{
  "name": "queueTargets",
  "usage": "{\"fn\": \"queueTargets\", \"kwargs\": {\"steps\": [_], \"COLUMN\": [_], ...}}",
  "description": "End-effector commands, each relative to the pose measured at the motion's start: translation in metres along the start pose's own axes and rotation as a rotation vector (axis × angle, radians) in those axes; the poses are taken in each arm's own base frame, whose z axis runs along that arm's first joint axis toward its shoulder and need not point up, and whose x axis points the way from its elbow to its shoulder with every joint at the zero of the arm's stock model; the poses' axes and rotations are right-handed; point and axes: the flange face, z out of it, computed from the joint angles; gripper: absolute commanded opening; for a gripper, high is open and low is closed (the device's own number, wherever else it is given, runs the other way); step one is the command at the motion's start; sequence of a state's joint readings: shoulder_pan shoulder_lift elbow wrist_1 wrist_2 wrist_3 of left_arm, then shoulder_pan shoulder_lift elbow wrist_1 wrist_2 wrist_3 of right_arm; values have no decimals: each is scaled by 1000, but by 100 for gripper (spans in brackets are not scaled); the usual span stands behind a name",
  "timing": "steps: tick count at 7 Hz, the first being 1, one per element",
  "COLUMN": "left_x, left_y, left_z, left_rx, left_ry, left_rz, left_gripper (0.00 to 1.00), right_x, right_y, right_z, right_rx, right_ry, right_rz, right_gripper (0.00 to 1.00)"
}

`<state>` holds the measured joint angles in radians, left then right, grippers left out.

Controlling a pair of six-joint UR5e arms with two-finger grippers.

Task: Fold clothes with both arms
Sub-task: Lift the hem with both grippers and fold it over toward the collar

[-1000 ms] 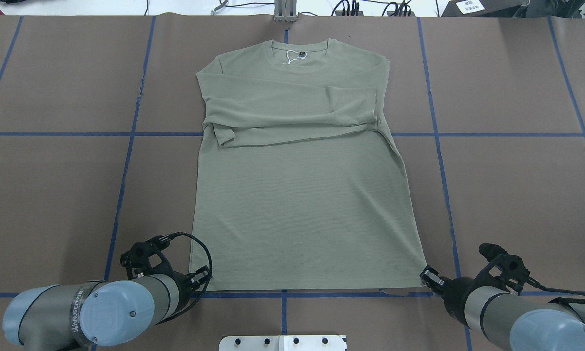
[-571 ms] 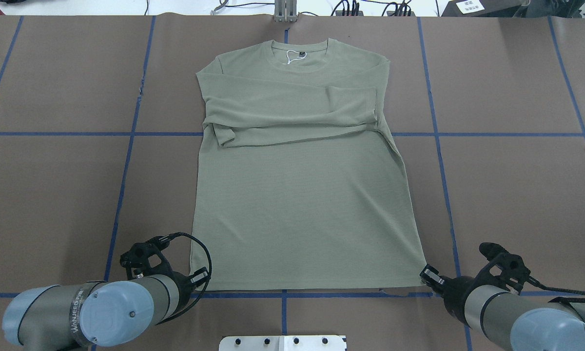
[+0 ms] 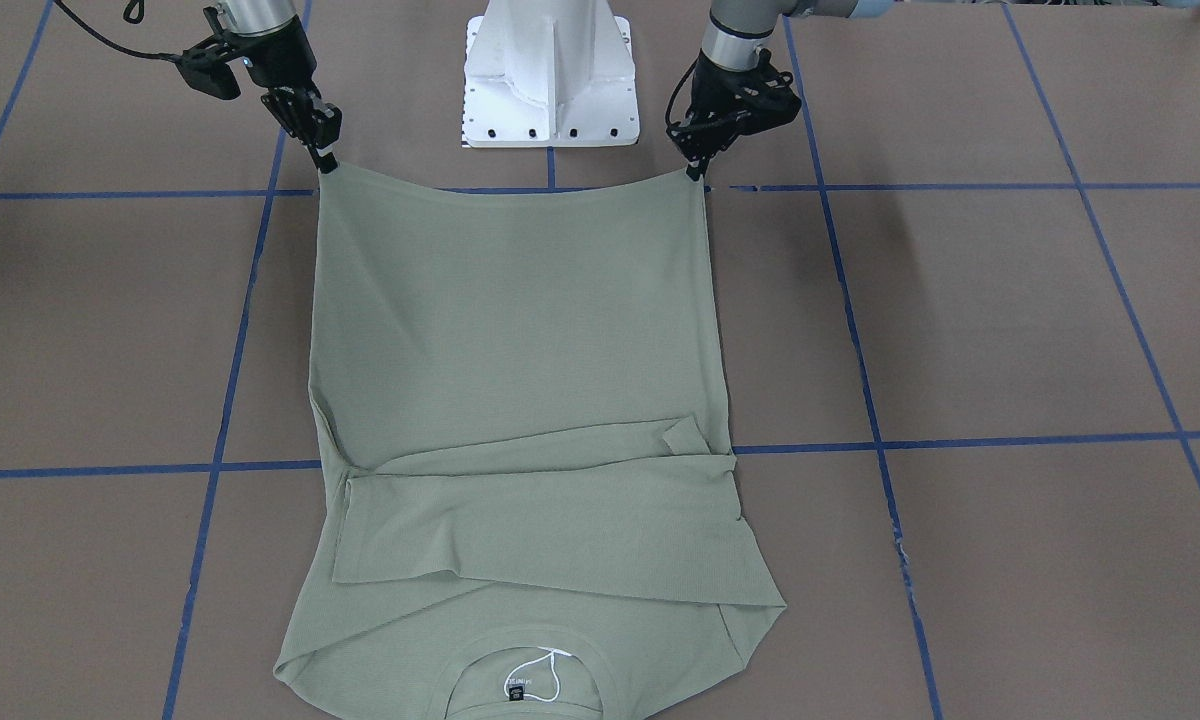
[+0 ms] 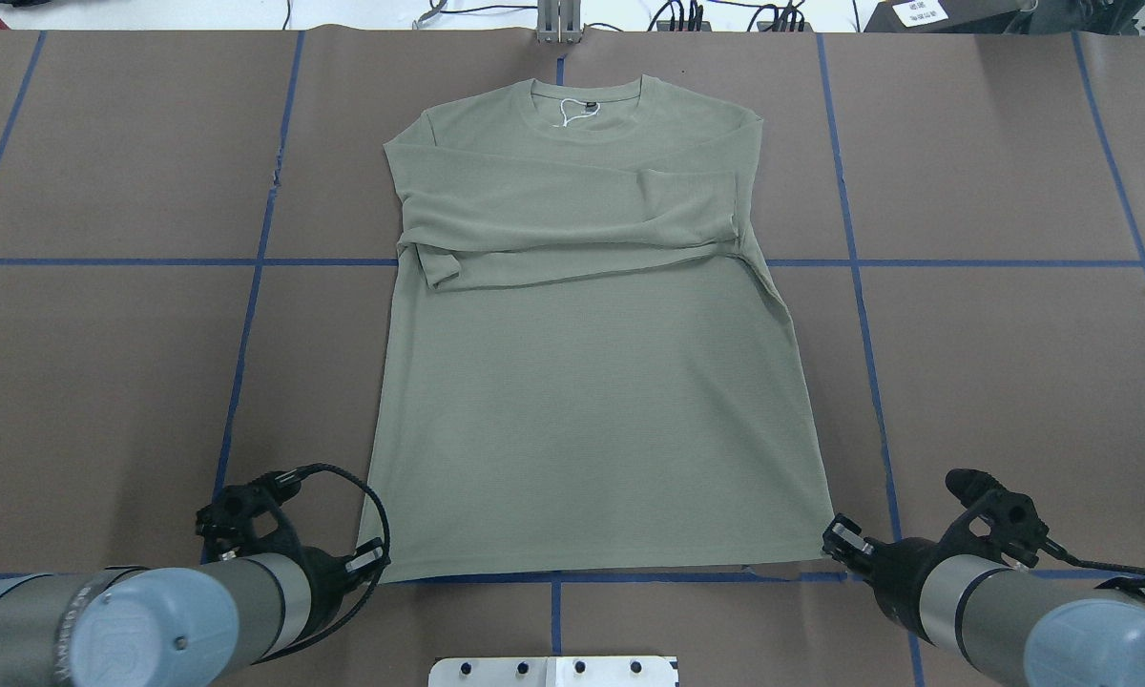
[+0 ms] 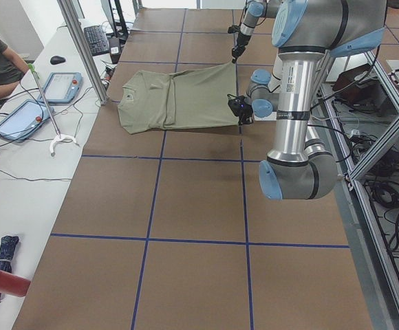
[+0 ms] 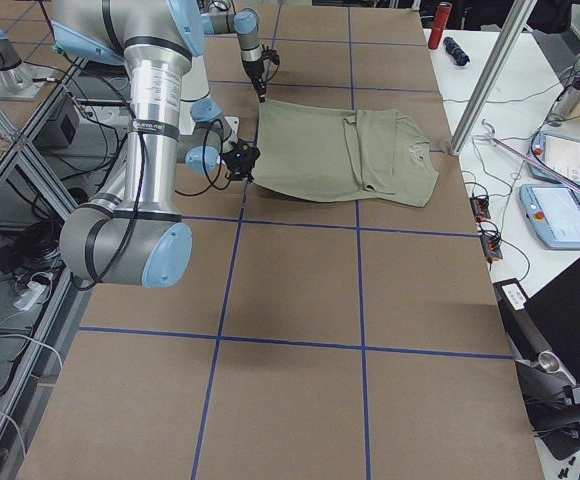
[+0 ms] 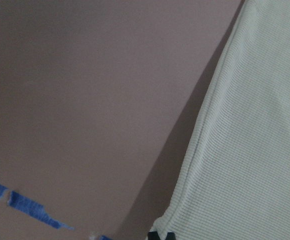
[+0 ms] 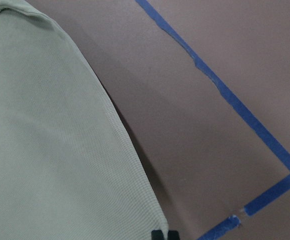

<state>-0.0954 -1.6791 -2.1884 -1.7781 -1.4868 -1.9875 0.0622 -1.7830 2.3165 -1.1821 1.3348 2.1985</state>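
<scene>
The sage-green long-sleeved shirt (image 4: 582, 401) lies flat on the brown table, neck at the far side, with both sleeves folded across the chest. Its white string tag (image 4: 572, 113) shows at the neck. My left gripper (image 4: 367, 560) is shut on the near left hem corner, which it holds slightly off the table. My right gripper (image 4: 835, 539) is shut on the near right hem corner. In the front-facing view the hem of the shirt (image 3: 520, 330) hangs stretched between the left gripper (image 3: 697, 170) and the right gripper (image 3: 325, 160). The wrist views show shirt fabric (image 7: 250, 150) (image 8: 45, 150) with a shadow under its edge.
The white pedestal base (image 3: 550, 80) stands just behind the hem, between the arms. Blue tape lines (image 4: 248, 315) cross the brown table cover. A metal post (image 4: 558, 24) stands at the far edge by the neck. A side bench with tablets (image 5: 27, 113) lies beyond it.
My left gripper has closed on the left hem corner and lifted it slightly. The right gripper has barely moved.
</scene>
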Motion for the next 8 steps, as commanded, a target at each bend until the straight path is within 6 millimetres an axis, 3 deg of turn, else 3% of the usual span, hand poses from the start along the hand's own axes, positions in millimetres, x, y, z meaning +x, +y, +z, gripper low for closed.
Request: {"fn": "queueTargets", "kwargs": {"steps": [1, 4, 5, 6, 7, 8], "left_x": [-21, -18, -6, 12, 45, 74], "left_y": [17, 21, 19, -9, -32, -73], "left_z": [-63, -83, -112, -124, -126, -111], "left_rx": [-93, -120, -158, -114, -55, 57], "left_ry": [24, 39, 92, 149, 220, 236], "left_rz": [-26, -53, -64, -89, -44, 32], "left_gripper": [0, 0, 0, 0, 0, 0], "right_x": [-3, -13, -24, -31, -42, -78], "right_y": [3, 18, 6, -24, -45, -71], "right_z": [-50, -75, -89, -87, -66, -49], "right_rx": [-132, -202, -187, -111, -19, 37], "right_ry": [22, -6, -46, -59, -35, -57], "right_rz": [11, 4, 29, 45, -90, -199], "right_gripper": [0, 0, 0, 0, 0, 0]}}
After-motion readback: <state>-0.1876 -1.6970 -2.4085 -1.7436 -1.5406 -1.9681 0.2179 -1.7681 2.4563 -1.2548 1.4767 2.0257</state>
